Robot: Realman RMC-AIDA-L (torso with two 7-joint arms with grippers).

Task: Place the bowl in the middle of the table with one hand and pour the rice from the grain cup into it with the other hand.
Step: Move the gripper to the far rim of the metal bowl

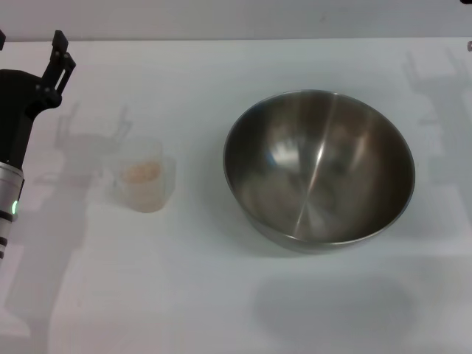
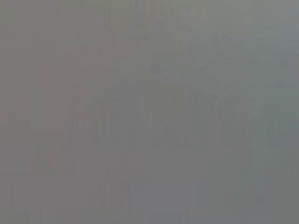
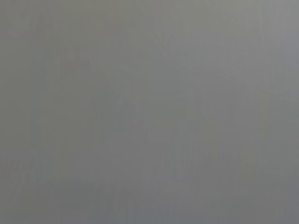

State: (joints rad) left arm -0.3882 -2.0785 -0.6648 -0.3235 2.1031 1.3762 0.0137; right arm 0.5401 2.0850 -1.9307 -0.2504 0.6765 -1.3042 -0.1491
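In the head view the large steel bowl [image 1: 318, 168] stands empty on the white table [image 1: 221, 295], right of centre. The small clear grain cup [image 1: 142, 182] stands upright to its left, with pale rice [image 1: 141, 172] inside. My left gripper [image 1: 29, 48] is open and empty at the far left, behind and left of the cup and apart from it. Of my right gripper only a dark sliver [image 1: 469, 46] shows at the right edge, far behind the bowl. Both wrist views are plain grey and show nothing.
The tabletop's far edge runs along the top of the head view. Shadows of both arms fall on the table left of the cup and right of the bowl. Nothing else stands on the table.
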